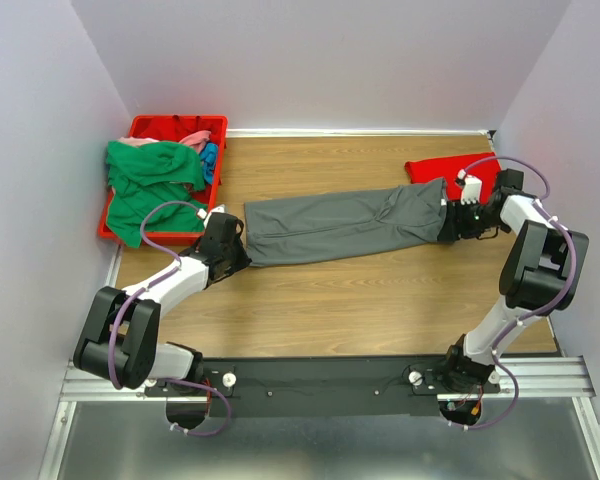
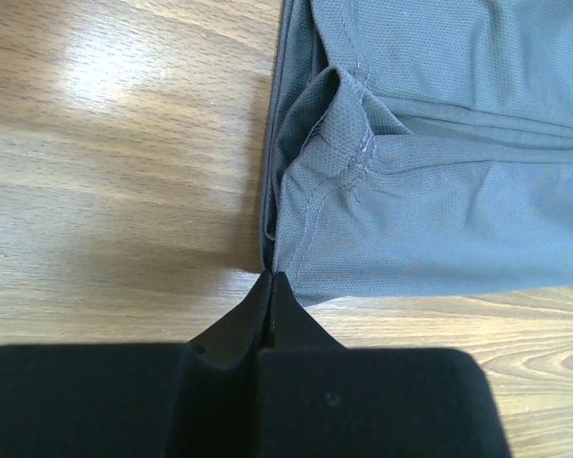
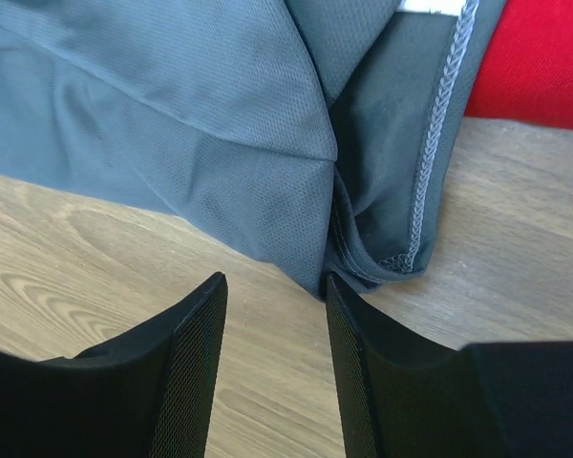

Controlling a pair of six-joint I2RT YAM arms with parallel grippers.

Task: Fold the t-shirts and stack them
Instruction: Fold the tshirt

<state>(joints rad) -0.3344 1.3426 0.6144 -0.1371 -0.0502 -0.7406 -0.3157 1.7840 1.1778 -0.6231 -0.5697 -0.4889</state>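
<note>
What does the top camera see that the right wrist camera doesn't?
Only the top camera shows the bin with a green shirt spilling out, and the left gripper at the other end of the grey trousers. Only the right wrist camera shows the stitching on those trousers' hem up close, and the right gripper standing open. Both show the grey trousers, the red shirt and the table.

Bright, even light pours down from overhead, and the walls (image 1: pixel 280 60) wash out to pale lilac. On the left wrist view a white sheen glares off the table (image 2: pixel 105 81), and a soft shadow pools along the grey trousers (image 2: pixel 439 191). The left gripper (image 2: pixel 270 283) reads as flat black up close (no detail at all). On the right wrist view the weave is crisp, and the red shirt (image 3: pixel 544 57) glows, slightly soft.
</note>
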